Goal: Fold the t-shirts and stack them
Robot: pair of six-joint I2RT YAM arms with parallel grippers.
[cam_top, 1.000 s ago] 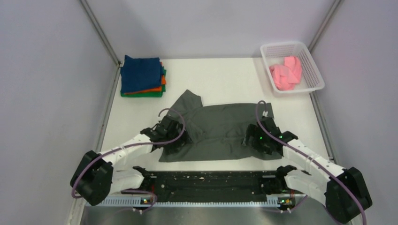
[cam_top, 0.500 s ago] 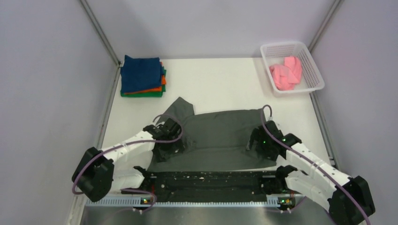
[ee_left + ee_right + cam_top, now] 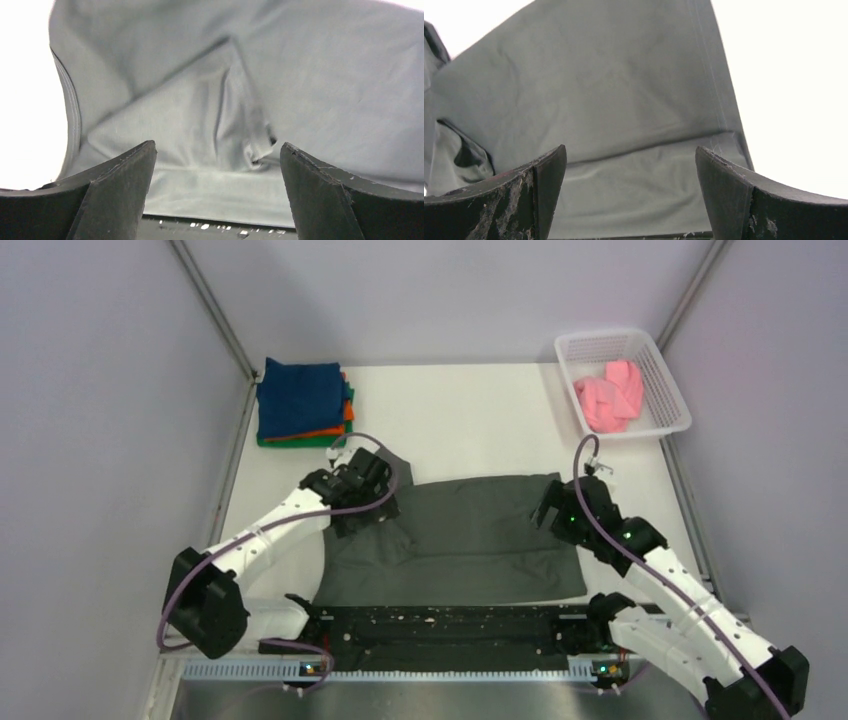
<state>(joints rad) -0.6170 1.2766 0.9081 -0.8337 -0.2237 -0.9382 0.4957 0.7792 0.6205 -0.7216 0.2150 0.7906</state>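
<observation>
A dark charcoal grey t-shirt (image 3: 460, 540) lies spread on the white table, its near edge at the arms' base rail. It fills the left wrist view (image 3: 280, 90) and the right wrist view (image 3: 589, 100). My left gripper (image 3: 362, 502) is open and empty above the shirt's far left corner, where cloth is bunched. My right gripper (image 3: 556, 510) is open and empty above the shirt's far right edge. A folded stack of navy, orange and green t-shirts (image 3: 303, 402) sits at the far left. A pink t-shirt (image 3: 610, 395) lies crumpled in the basket.
A white plastic mesh basket (image 3: 574, 347) stands at the far right corner. Grey walls enclose the table on three sides. The black base rail (image 3: 450, 625) runs along the near edge.
Both grippers have let go of the grey shirt and lifted away toward the far side. The shirt was pulled toward the near edge and now lies flatter.
</observation>
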